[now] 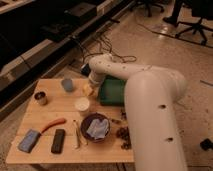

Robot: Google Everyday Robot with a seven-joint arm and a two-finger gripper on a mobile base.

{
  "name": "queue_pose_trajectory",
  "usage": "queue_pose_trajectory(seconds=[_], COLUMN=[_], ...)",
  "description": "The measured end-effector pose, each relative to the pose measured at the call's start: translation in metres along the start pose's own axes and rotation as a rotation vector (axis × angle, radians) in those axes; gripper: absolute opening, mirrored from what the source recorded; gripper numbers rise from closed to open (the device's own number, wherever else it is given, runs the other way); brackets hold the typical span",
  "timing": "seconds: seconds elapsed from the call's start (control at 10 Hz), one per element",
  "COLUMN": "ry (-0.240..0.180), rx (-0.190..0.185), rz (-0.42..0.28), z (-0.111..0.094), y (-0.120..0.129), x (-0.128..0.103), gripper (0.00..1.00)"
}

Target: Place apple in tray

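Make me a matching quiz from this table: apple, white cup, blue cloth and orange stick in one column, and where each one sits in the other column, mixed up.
Things:
1. apple
2. white cup
3. blue cloth
4. orange stick

Places:
A. inside the dark bowl
B. by the tray's left side, at the claw
C. left of the bowl in the camera view
D. between the apple and the bowl

Pairs: 1-B, 2-D, 3-A, 4-C

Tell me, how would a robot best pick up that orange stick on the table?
Probably across its narrow middle, from straight above: the orange stick lies flat on the table with bare wood on either side. The gripper is at the apple beside the tray.
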Motion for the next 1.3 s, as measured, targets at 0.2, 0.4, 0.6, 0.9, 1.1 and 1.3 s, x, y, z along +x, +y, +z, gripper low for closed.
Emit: queue_pose_trajectory(seconds=[0.2, 0.4, 0.6, 0.9, 1.1, 1.3], ry=[0.009, 0.012, 0.018, 0.058, 0.067, 0.054], rx=[0.01, 0.033, 0.057, 0.027, -0.004, -0.022], rz=[0.032, 0.07, 0.11, 0.181, 0.246, 0.309], z=[-0.032, -0.057, -0.077, -0.075, -0.075, -0.083], y=[-0.025, -0.052, -0.077, -0.093, -0.104, -0.111], x=[0.035, 0.055, 0.068, 0.102, 0.129, 0.15], gripper=[0.0, 0.0, 0.0, 0.22, 0.4, 0.5])
